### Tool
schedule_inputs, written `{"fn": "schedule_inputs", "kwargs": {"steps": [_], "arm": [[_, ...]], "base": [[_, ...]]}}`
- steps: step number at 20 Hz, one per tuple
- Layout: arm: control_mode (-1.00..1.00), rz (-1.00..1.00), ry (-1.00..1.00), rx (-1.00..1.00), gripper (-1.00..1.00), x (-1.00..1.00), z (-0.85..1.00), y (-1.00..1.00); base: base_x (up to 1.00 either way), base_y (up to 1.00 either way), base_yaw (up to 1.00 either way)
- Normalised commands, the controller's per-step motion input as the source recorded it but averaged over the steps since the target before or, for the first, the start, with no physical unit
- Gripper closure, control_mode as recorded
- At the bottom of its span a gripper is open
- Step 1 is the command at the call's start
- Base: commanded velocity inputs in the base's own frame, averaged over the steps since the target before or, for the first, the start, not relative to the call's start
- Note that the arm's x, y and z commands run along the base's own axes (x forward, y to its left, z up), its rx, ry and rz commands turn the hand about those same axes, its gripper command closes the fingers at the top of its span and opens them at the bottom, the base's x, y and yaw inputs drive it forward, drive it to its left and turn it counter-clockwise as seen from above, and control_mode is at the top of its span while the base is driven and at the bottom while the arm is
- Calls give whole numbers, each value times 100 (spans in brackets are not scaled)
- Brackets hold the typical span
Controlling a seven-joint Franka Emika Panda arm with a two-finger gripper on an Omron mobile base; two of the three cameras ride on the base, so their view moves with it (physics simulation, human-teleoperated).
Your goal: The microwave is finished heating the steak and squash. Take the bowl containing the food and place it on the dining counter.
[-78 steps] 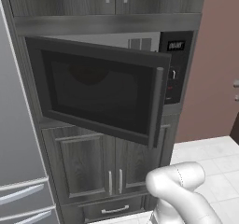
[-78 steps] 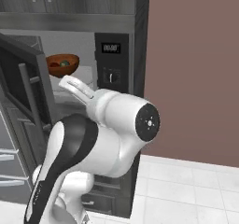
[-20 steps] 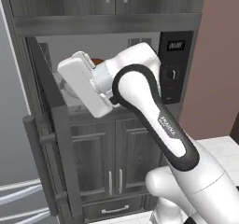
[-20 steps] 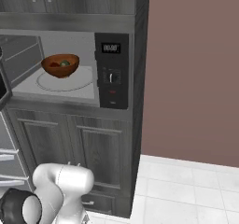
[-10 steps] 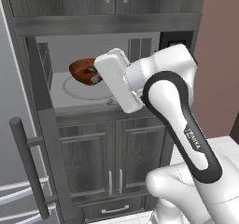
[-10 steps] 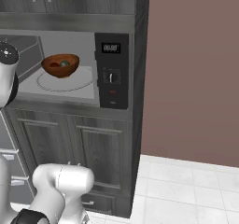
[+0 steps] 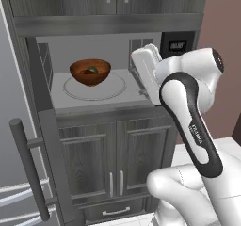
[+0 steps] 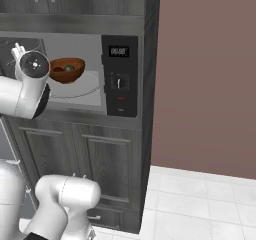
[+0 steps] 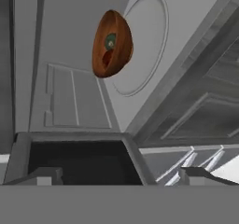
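Note:
The microwave (image 7: 106,29) stands open, its door (image 7: 51,159) swung far out to the left. On the turntable sits the reddish-brown bowl (image 7: 90,72) (image 8: 66,70) (image 9: 111,43). Inside it lie the green squash (image 9: 110,41) and the red steak (image 9: 106,59). My gripper (image 9: 122,176) is open, its fingertips (image 9: 44,175) wide apart with nothing between them. It points at the bowl from some way off. The white hand (image 7: 147,72) hangs at the right side of the opening, apart from the bowl. The dining counter is out of view.
The door's long bar handle (image 7: 28,168) juts out at the lower left. The black control panel (image 8: 120,76) borders the opening on the right. Grey cabinet doors (image 7: 115,154) lie below, more cabinets above. A brown wall (image 8: 205,79) and white tiled floor (image 8: 200,199) are to the right.
The microwave door has swung from half open to wide open. My hand has moved from the middle of the opening across to its right side, uncovering the bowl. The gripper stays open.

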Motion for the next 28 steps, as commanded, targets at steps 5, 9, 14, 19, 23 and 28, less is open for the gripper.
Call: {"fn": "schedule_inputs", "kwargs": {"steps": [5,9,14,19,23,28], "arm": [[-100,-11,0,0,-100,100,-4,-72],[-100,0,1,-1,-100,62,-40,-16],[-100,0,0,0,-100,47,-32,3],[-100,0,0,0,-100,46,-12,29],[-100,0,2,-1,-100,39,-5,44],[-100,-2,1,0,-100,32,-4,38]], "base": [[0,0,0],[0,0,0],[0,0,0],[0,0,0],[0,0,0],[0,0,0]]}}
